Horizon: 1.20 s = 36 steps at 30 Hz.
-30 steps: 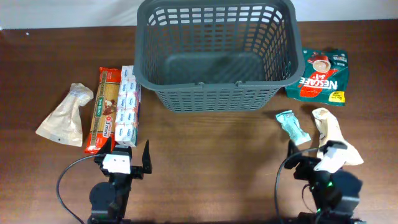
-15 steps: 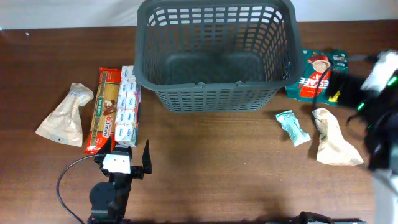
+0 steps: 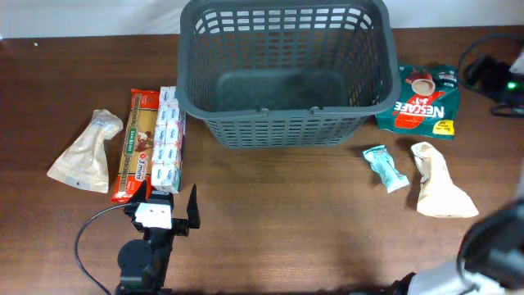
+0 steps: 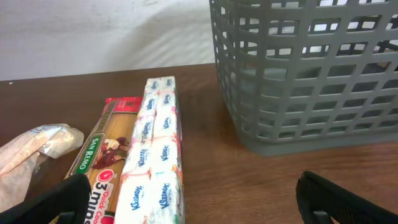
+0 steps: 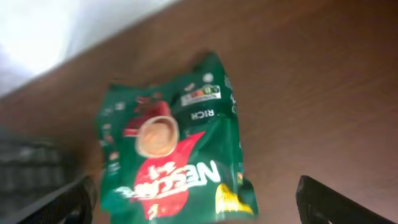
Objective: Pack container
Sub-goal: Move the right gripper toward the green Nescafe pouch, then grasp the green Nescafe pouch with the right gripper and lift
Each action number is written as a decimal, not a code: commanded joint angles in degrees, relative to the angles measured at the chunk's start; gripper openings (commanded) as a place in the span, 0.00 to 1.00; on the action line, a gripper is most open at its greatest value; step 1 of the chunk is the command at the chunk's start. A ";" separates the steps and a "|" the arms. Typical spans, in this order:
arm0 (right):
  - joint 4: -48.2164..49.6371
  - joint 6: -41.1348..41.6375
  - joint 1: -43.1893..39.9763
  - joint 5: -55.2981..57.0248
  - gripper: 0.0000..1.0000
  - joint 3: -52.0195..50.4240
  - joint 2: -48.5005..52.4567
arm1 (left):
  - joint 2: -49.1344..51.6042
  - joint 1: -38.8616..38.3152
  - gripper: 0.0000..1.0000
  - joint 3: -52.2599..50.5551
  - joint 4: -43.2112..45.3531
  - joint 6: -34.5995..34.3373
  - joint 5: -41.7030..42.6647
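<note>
Basket (image 3: 282, 131): grey, slotted, empty, far centre of table. Likely light and stiff; the solid rim looks the best hold.
Coffee bag (image 5: 177, 149): green, flat, right of basket; probably soft and slippery.
Pasta packet (image 3: 137, 146), tissue row (image 3: 168, 139): touching, left of basket.
Teal packet (image 3: 386, 168): front right.
Left gripper (image 4: 199, 205): fingers wide, empty, facing the tissues.
Right gripper (image 5: 199, 208): fingers wide, empty, over the coffee bag.

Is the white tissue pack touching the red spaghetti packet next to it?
Touching. The left wrist view shows the tissue pack lying with its long side against the spaghetti packet, with no table showing between them.
</note>
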 commanded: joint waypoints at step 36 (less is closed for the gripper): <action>7.67 -0.09 3.13 -7.63 0.03 4.24 17.44 | -0.33 0.26 0.99 -0.37 0.07 -0.55 0.37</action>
